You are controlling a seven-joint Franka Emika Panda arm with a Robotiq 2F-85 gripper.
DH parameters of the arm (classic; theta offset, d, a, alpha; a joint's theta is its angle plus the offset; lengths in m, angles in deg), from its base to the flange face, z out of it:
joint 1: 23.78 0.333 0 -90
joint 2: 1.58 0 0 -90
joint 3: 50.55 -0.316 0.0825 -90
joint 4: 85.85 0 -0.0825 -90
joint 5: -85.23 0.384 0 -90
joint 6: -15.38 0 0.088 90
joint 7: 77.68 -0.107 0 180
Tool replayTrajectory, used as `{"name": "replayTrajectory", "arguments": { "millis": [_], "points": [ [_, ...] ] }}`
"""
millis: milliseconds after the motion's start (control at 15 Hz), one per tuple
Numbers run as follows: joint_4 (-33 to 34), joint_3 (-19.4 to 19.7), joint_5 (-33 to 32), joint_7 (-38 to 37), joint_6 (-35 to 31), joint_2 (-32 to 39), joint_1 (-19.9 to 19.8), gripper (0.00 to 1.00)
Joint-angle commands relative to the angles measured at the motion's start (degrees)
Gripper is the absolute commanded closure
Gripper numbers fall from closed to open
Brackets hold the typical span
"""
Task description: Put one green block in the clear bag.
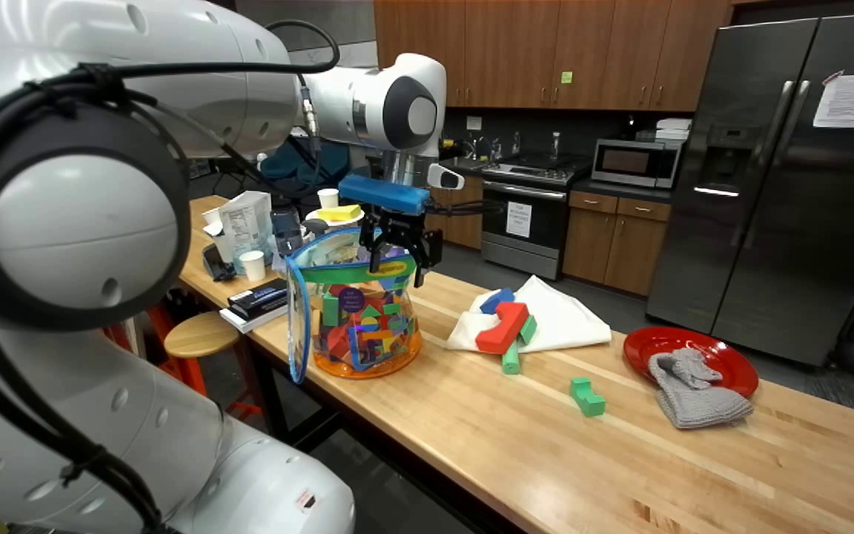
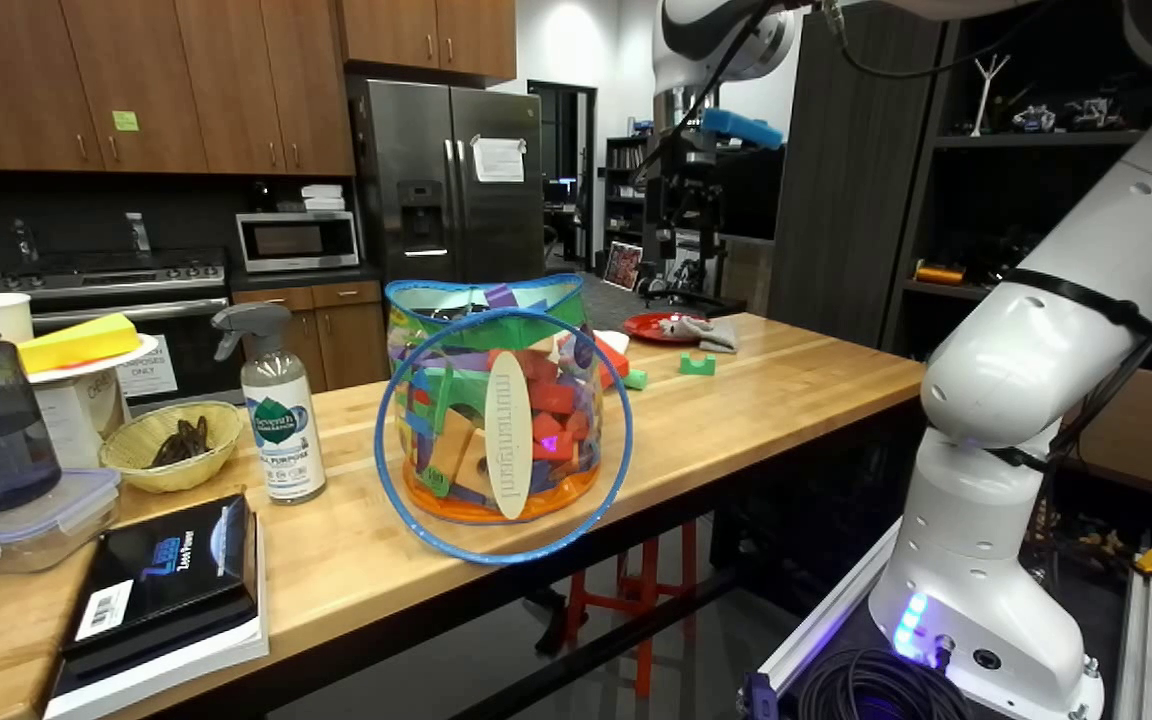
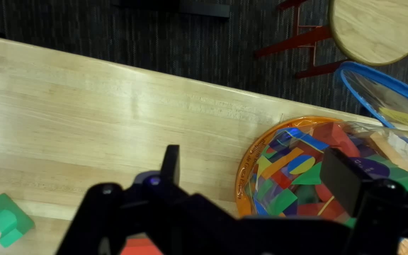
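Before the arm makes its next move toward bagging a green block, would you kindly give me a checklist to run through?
1. Pincer open and empty: ok, its jaws are apart with nothing held.
2. Pincer over the notched green block: not ok, it stands off to the side, nearer the clear bag.
3. Notched block free to grasp: ok, lying by itself on the table.
4. Bag's top uncovered: ok, the blue-rimmed lid hangs down its side.
5. Which green block is meant: cannot tell, as a green cylinder also lies out, beside the red block.
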Motion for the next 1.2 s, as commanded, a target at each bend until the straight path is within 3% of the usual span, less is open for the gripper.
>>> {"name": "replayTrajectory", "arguments": {
  "millis": [0,533,1133],
  "points": [
    [0.04,-0.11,-0.02,0.31,0.21,-0.01,-0.49,0.0],
    [-1.86,2.73,-5.98,0.43,-2.91,-0.62,-4.87,0.0],
    [-8.29,4.34,-14.65,-6.87,-28.84,1.64,-11.26,0.0]
  ]
}}
